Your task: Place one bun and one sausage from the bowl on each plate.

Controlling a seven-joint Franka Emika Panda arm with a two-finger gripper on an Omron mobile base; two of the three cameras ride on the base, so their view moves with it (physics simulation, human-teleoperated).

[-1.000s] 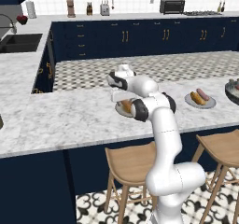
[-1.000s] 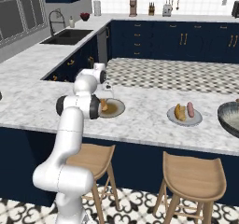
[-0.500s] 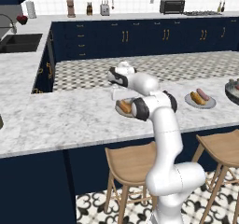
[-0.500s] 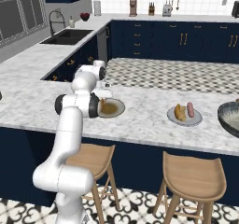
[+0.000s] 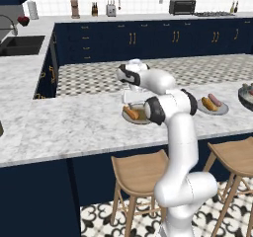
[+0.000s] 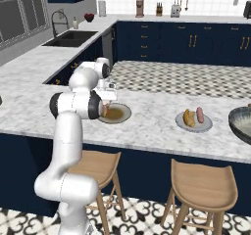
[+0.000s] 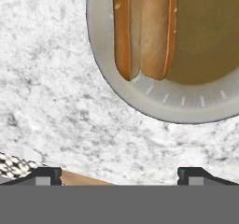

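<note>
The bowl (image 6: 242,123) is cut off by the frame edge.

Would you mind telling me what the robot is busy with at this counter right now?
It is serving buns and sausages onto two plates. Its hand is open and empty above the olive-centred plate, where one bun lies with no sausage beside it. The light grey plate already holds a bun and a sausage. The bowl sits at the counter's far right.

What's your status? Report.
Gripper open, empty, above the olive-centre plate. Bun down on it, no sausage there. Light grey plate already has both. Nothing in the way.
</note>
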